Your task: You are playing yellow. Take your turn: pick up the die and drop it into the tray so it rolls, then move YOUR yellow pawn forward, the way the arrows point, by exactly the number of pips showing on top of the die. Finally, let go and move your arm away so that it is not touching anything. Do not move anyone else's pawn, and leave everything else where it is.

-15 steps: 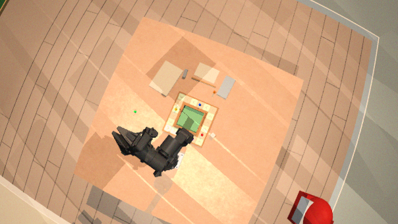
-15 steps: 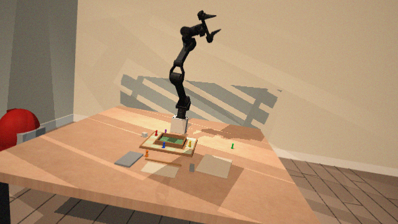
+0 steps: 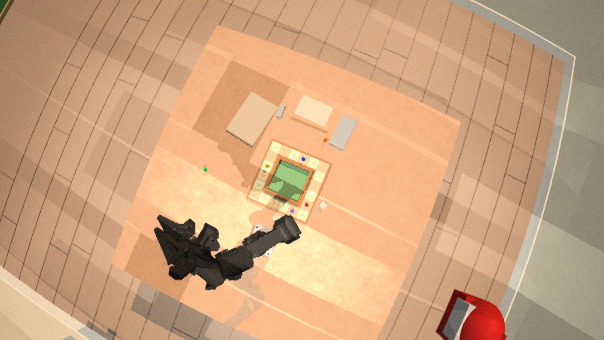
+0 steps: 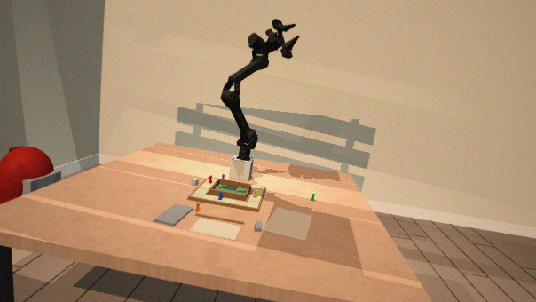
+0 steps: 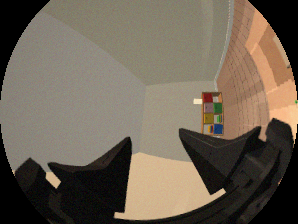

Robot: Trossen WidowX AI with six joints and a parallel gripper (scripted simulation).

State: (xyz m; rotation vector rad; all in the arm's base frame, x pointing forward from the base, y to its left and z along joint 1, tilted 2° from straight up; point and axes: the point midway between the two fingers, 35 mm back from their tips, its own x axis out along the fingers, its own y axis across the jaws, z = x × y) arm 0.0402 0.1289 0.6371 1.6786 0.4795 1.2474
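Note:
The white die (image 3: pixel 323 204) (image 4: pixel 194 181) lies on the table just off the board's corner, near the red pawn (image 3: pixel 306 204) (image 4: pixel 210 178). The green-floored tray (image 3: pixel 290 181) (image 4: pixel 231 190) sits in the middle of the square board (image 3: pixel 259 186) (image 4: pixel 235 204). My yellow pawn (image 3: pixel 267 165) (image 4: pixel 256 193) stands on a board square beside the tray. My gripper (image 3: pixel 158 225) (image 4: pixel 290 35) (image 5: pixel 154 136) is open and empty. It is raised high above the table, far from the board, and points out at the room.
Blue (image 3: pixel 303 159) (image 4: pixel 220 195) and purple (image 3: pixel 292 211) (image 4: pixel 223 176) pawns stand on the board. Orange (image 3: pixel 325 140) (image 4: pixel 197 206) and green (image 3: pixel 204 169) (image 4: pixel 312 196) pawns stand off it. A grey slab (image 3: pixel 343 132), a tan slab (image 3: pixel 252 118), a pale card (image 3: pixel 313 110) and a stick (image 3: pixel 309 125) lie beyond the board.

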